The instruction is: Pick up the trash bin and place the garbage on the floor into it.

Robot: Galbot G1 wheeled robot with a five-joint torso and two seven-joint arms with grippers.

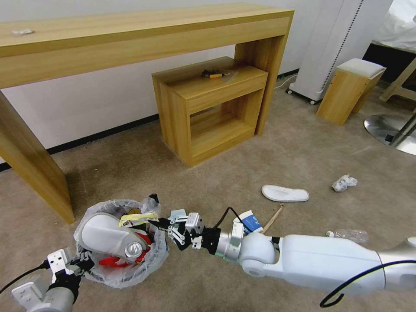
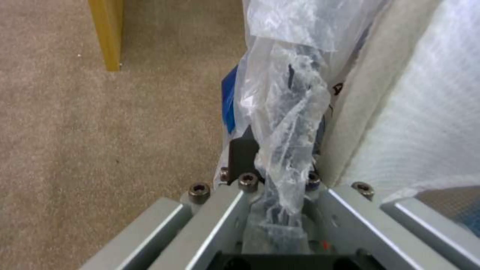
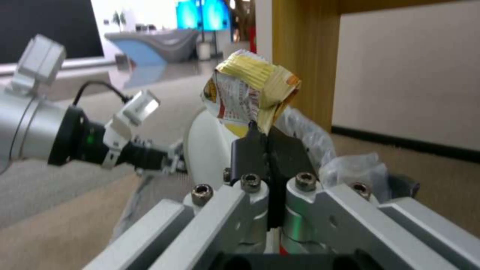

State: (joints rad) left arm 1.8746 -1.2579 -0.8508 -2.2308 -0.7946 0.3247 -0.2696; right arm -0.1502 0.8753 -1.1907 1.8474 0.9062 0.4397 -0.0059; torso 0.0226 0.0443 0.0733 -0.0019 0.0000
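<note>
The trash bin (image 1: 113,277), lined with a crinkly plastic bag (image 2: 285,112), hangs just above the floor (image 1: 303,151) at lower left. My left gripper (image 1: 81,262) is shut on its near rim and bag (image 2: 280,176). A white slipper (image 1: 102,236), a crushed can (image 1: 134,249) and a red wrapper (image 1: 110,261) lie inside. My right gripper (image 1: 161,225) is shut on a crumpled yellow wrapper (image 3: 250,93) over the bin's far rim. On the carpet lie another slipper (image 1: 285,193), a white wad (image 1: 344,183), a paper cup (image 1: 250,222), a wooden stick (image 1: 274,218) and a clear bottle (image 1: 352,235).
A long wooden desk (image 1: 130,34) stands against the wall, its leg (image 1: 39,173) just left of the bin. Under it is a low wooden cabinet (image 1: 212,108). A stool (image 1: 349,89) and a round metal chair base (image 1: 390,130) stand at the right.
</note>
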